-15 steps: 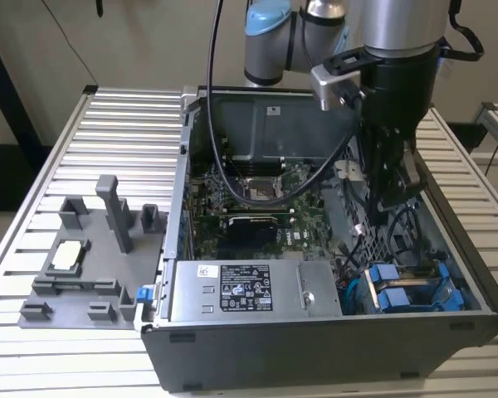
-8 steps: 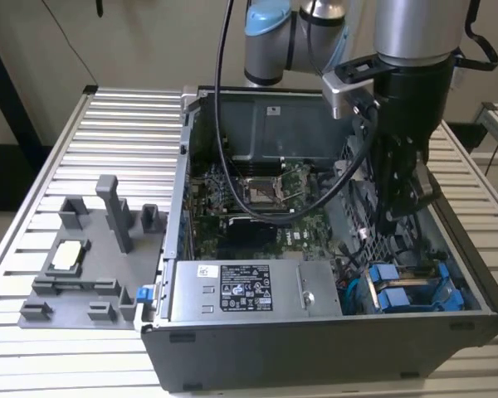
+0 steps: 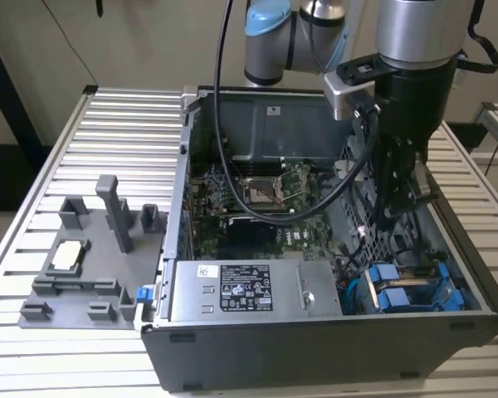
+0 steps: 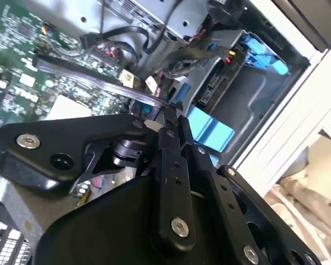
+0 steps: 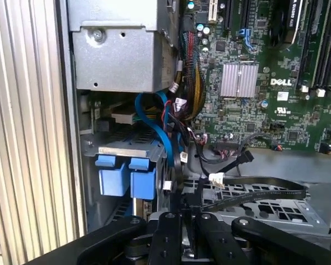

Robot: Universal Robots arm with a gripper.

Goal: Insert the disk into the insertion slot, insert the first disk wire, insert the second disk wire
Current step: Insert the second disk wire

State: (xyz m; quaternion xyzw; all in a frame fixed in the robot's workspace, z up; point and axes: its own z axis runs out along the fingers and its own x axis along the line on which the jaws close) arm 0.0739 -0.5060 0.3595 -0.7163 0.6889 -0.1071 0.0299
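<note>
Jaws: black fingers drawn close together in both wrist views; they pinch a thin black cable.
Gripper (image 3: 396, 217): lowered into the open case (image 3: 315, 348), right of centre in the exterior view, above the drive cage; its tip sits lower centre in the first wrist view (image 5: 188, 232).
Disk (image 3: 398, 290): blue carrier tabs seated in the bay at the lower right of the exterior view, below the gripper and apart from it; at lower left of the first wrist view (image 5: 127, 176).
Wires (image 5: 171, 127): blue and black bundle looping beside the disk.
Motherboard (image 3: 266, 207): centre of the case.
Fixture tray (image 3: 91, 257): grey, on the table at left.
</note>
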